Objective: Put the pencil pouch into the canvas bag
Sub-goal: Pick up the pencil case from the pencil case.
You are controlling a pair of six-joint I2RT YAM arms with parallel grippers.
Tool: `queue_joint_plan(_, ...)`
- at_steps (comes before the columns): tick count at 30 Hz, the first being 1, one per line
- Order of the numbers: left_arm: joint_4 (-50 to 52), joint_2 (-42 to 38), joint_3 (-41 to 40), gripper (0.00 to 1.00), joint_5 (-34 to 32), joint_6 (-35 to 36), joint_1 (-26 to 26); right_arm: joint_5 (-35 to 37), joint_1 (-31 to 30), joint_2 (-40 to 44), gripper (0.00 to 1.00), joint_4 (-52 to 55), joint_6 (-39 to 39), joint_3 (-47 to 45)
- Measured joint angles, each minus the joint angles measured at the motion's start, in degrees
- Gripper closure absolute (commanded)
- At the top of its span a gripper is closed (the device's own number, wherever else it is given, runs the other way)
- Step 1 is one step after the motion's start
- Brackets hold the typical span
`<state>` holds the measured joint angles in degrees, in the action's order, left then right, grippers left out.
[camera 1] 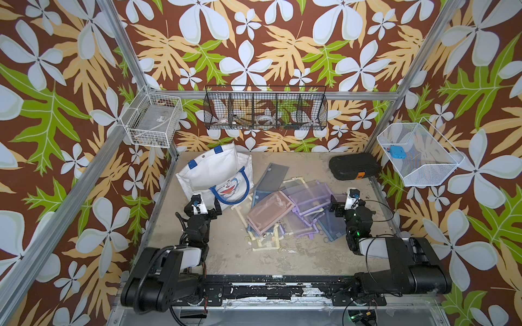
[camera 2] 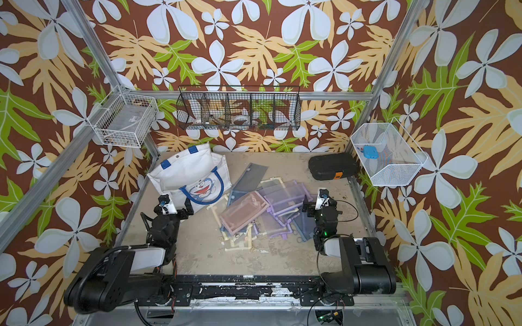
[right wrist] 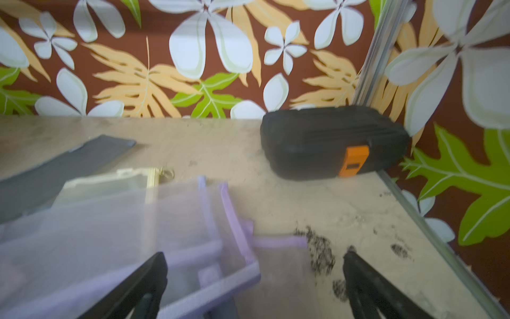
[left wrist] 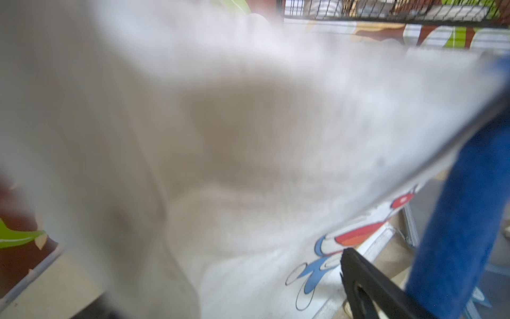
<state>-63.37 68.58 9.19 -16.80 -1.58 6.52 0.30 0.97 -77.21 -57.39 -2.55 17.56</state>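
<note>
Bag left, case right
On the surface (camera 1: 226,254), the canvas bag (camera 1: 209,169) stands at my far left, the pouch pile (camera 1: 285,209) lies just right of it, the case (camera 1: 353,166) in the far right corner.

Left wrist view: canvas bag (left wrist: 193,138) is a close white blur, and only one finger (left wrist: 367,279) of the left gripper (left wrist: 255,254) shows clearly. Right wrist view: pouches (right wrist: 110,234) are smeared. The wire basket (camera 1: 265,108) contents are too small to tell.
</note>
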Motion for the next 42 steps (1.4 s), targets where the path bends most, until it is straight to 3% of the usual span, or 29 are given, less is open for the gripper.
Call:
queue_joint_plan(5,20.13,-15.13,5.2,0.0,-5.95,-4.81,0.17,0.28,-0.26,10.38,0.0,11.32,-2.47,2.73)
queue_joint_plan(11,47.65,-27.87,15.63,0.0,-9.42,-17.16,0.35,1.64,-1.42,21.64,0.0,31.36,-8.52,7.52)
queue_joint_plan(16,64.98,-31.01,20.94,0.0,-1.22,-25.81,0.39,-0.55,-4.11,28.15,0.0,44.04,-11.26,12.28)
queue_joint_plan(20,76.11,-31.82,22.49,0.0,5.64,-30.03,2.29,-2.1,-9.57,28.61,0.0,51.3,-12.22,16.2)
queue_joint_plan(26,87.08,-32.2,35.5,0.0,13.16,-28.98,4.79,-6.4,-13.57,29.35,0.0,59.82,-12.81,17.86)
queue_joint_plan(28,88.98,-32.37,38.6,0.05,16.5,-27.78,4.81,-8.2,-14.19,29.49,0.0,62.23,-13.51,18.25)
queue_joint_plan(32,91.93,-32.22,38.73,0.08,27.08,-26.27,6.62,-11.74,-15.15,30.86,0.0,66.45,-13.77,17.97)
queue_joint_plan(34,93.66,-32.02,38.03,0.04,30.51,-25.51,10.73,-12.85,-15.21,32.15,0.0,67.73,-14.12,17.22)
queue_joint_plan(37,94.97,-30.47,38.42,0.04,30.93,-25.53,22.29,-14.05,-16.06,33.18,0.0,69.94,-15.04,16.55)
queue_joint_plan(42,94.42,-19.63,39.95,0.02,19.98,-27.1,47.43,-15.3,-16.37,31.65,0.0,69.99,-15.76,17.05)
